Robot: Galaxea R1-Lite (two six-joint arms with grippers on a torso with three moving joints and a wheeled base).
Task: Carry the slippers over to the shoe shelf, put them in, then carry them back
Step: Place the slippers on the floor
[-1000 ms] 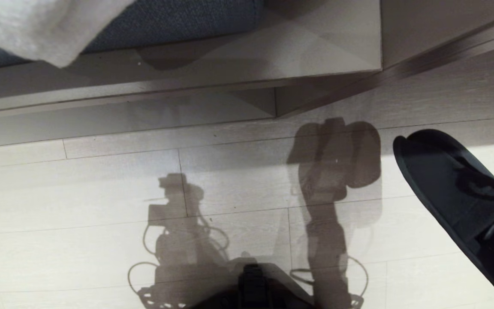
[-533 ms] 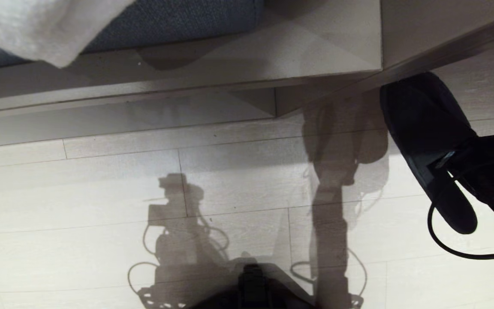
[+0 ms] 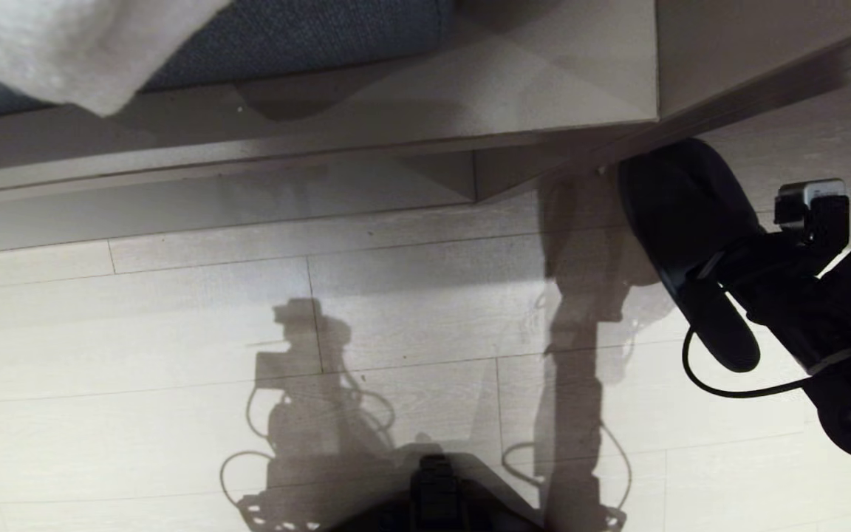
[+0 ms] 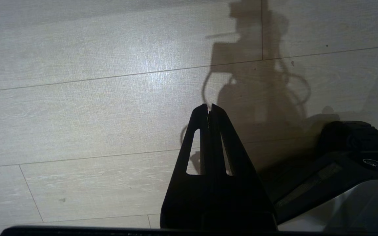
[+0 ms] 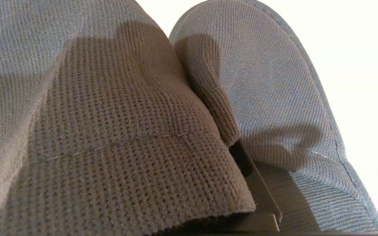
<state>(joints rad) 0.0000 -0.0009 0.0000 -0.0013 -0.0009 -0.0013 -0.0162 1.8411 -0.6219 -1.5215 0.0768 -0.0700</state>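
Note:
The dark grey slippers hang in my right gripper, which is shut on them at the right of the head view. Their toe end points up and left and sits just in front of the shoe shelf, right of its vertical divider. In the right wrist view the slippers' knit band and a woven insole fill the picture, and the right gripper is mostly buried under the band, with one dark finger showing. My left gripper is shut and empty above the floor.
A blue-grey cushion and white fabric lie on top of the unit. A black cable loops under the right arm. My base shows at the bottom edge. Pale wood floor planks spread in front of the shelf.
My right arm has carried the slippers from the lower right edge of the head view forward and to the left, up to the shelf front. The left arm has not moved.

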